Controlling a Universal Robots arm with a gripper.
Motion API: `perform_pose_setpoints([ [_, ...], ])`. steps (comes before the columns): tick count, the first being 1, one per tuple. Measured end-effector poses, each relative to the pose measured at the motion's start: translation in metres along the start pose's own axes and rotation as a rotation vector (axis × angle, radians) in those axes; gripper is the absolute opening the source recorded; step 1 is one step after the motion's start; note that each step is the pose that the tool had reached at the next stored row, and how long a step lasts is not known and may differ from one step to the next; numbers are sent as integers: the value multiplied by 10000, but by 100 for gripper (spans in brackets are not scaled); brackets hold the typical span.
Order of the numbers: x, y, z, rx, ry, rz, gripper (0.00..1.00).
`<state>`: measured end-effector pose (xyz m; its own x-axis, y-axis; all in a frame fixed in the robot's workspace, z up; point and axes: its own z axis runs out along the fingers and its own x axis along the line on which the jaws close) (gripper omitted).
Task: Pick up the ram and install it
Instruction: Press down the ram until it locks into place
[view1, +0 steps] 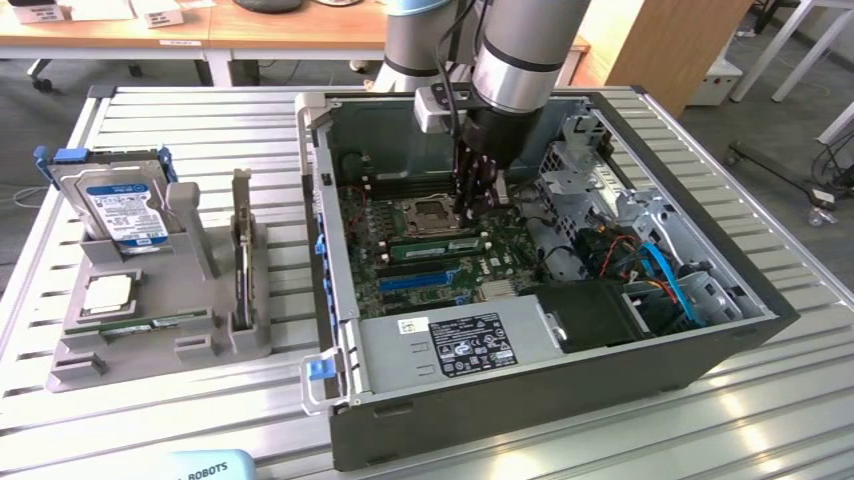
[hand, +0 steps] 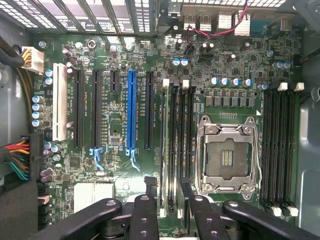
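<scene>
1. exterior view: the gripper (view1: 478, 205) hangs straight down inside the open computer case (view1: 534, 400), over the motherboard near the processor socket (view1: 430, 212). the upright pose keeps the arm clear of the case walls.
2. same view: the ram (view1: 434, 244) stands on edge in a slot just beside the socket, just below the fingertips. it looks seated in the slot rather than carried.
3. same view: at the exterior view's left, a grey holder (view1: 80, 370) keeps spare parts well apart from the case: a second green stick (view1: 150, 323) lying flat, a hard drive (view1: 127, 210) upright, and a processor chip (view1: 107, 293).
4. wrist view: the fingers (hand: 145, 215) are partly open, one on each side of the memory slots (hand: 182, 140), pinching nothing. straddling keeps them in line with the slot.
</scene>
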<state>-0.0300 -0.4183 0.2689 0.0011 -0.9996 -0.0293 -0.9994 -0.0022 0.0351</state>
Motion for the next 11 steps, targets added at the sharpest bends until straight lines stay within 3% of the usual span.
perform_pose_setpoints([
  [4,0,0,0,0,0,0,23],
  [6,0,0,0,0,0,0,11],
  [11,0,0,0,0,0,-1,10],
])
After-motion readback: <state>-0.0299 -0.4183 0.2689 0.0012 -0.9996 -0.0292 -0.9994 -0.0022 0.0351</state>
